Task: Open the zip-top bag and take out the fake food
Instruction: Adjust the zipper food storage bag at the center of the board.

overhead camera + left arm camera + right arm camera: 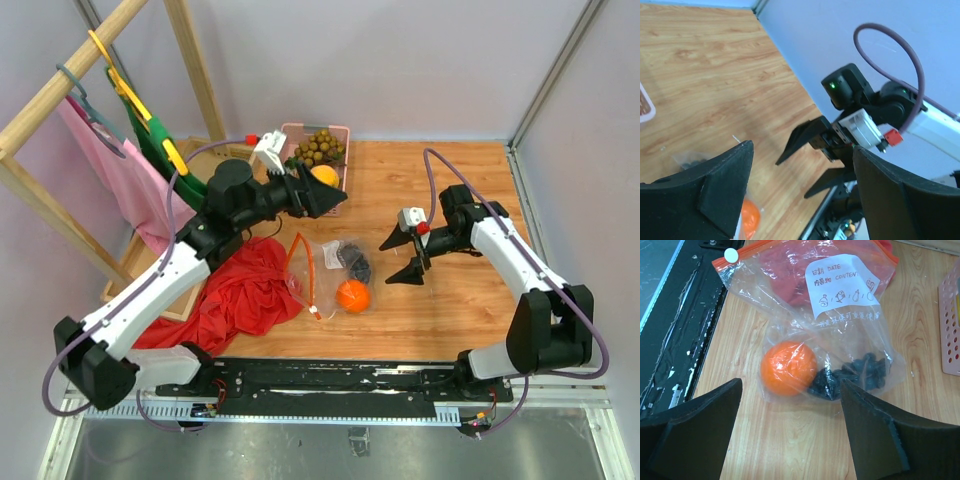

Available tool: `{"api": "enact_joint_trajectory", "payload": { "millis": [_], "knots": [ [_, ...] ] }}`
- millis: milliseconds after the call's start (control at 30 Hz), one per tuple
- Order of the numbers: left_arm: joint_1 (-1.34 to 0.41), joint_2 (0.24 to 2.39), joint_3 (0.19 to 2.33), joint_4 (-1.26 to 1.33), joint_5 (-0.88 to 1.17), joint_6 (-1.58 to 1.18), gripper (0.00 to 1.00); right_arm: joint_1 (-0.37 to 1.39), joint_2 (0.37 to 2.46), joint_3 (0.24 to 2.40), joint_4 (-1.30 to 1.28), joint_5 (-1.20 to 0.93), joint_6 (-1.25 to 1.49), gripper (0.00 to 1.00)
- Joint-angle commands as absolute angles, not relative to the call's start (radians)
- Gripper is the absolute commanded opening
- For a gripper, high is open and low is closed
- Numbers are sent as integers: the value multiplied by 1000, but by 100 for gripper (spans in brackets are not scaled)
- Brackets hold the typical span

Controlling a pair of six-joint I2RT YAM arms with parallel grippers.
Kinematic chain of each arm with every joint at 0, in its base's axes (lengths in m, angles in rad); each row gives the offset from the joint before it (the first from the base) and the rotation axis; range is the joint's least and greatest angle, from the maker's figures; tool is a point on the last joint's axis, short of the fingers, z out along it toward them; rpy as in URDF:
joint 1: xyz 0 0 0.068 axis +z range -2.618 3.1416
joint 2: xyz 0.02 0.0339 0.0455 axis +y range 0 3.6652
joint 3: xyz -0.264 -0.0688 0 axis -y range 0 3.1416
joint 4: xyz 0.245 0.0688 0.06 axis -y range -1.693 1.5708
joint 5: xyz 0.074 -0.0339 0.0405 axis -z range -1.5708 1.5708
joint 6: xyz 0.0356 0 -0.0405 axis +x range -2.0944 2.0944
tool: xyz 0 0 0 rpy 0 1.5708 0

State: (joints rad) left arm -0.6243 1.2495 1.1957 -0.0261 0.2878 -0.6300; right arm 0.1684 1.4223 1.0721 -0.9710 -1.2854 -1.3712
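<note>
Emptying was partway: left hand [322,198] wide over the basket [300,127], right hand [400,260] wide before the seemingly unzipped zip-top bag [840,330]; the next move probably called for gripping the orange [788,367].

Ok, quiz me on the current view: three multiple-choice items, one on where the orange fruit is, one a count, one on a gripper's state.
1. The orange fruit is:
A) loose outside the bag
B) inside the zip-top bag
C) lifted in a gripper

2. Pieces inside the bag:
A) two
B) one
C) four

3. The right gripper is:
A) shut on the bag
B) shut on a fruit
C) open and holding nothing

Answers:
1 B: clear plastic lies over it.
2 A: only the orange fruit and the dark purple bunch show through the plastic.
3 C: its fingers stand wide apart with nothing between them.
</note>
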Motion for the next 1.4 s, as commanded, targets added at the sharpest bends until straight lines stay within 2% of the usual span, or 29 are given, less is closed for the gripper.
{"api": "enact_joint_trajectory", "payload": {
  "millis": [0,233,333,367,533,633,1033,1367],
  "knots": [
    [-627,1131,1081,59,368,-688,82,177,1396,1054,-1064,-1268,-1483,80],
    [-627,1028,999,-33,393,-705,65,183,1395,1035,-1064,-1241,-1493,80],
    [-627,996,988,-128,385,-681,55,190,1390,1023,-1047,-1227,-1483,80],
    [-627,983,980,-150,390,-672,48,194,1387,1017,-1036,-1221,-1474,80],
    [-626,924,946,-248,355,-632,28,214,1381,993,-985,-1170,-1424,79],
    [-627,902,925,-305,314,-598,22,231,1382,983,-956,-1137,-1404,79],
    [-627,873,803,-391,185,-559,10,290,1416,979,-925,-1054,-1373,78],
    [-627,955,721,-271,211,-572,9,335,1411,928,-784,-957,-1235,76]
  ]
}}
